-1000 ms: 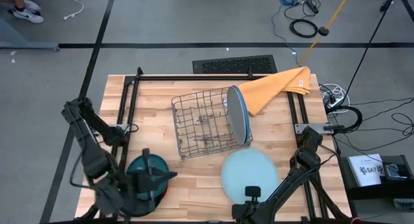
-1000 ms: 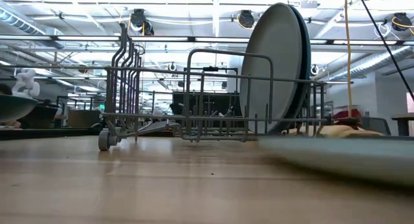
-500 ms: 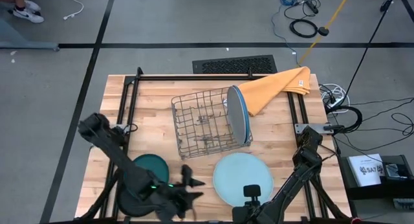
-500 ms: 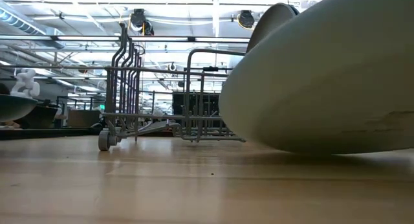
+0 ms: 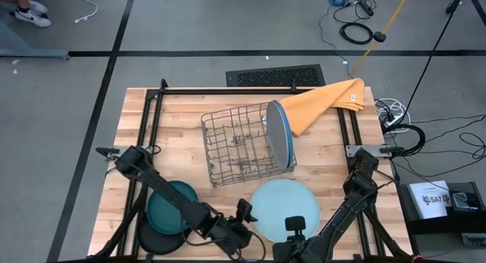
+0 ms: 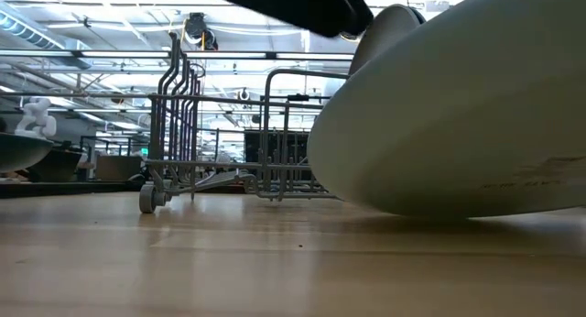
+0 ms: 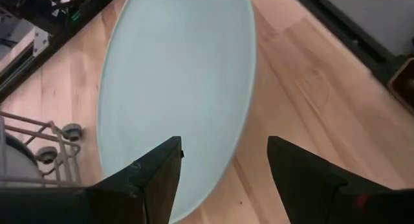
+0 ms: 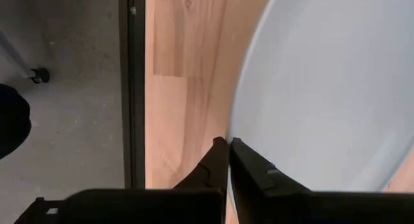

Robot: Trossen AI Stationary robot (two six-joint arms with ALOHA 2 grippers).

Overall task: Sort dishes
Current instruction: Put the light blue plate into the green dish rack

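While the left gripper (image 5: 244,214) hovers low near the counter's front edge with its two dark fingers (image 7: 155,179) spread apart and empty, the round pale blue plate (image 5: 283,208) is held tilted just beside it, its rim reaching between the fingertips in the left wrist view. The right gripper (image 8: 228,144) waits at the front edge with its fingers pressed together, gripping that same plate's rim.

A light wooden plank counter (image 5: 182,118) carries everything, standing on grey concrete floor crossed by dark tape lines and loose cables.

Five plates show. One dark teal plate (image 5: 168,204) sits on a black plate (image 5: 152,240) toward the front left corner. Two large plates, grey (image 5: 280,141) and bright blue (image 5: 269,118), stand on edge in the single grey wire dish rack (image 5: 235,145) at mid-counter. One yellow-orange cloth (image 5: 326,102) drapes over the back right corner.
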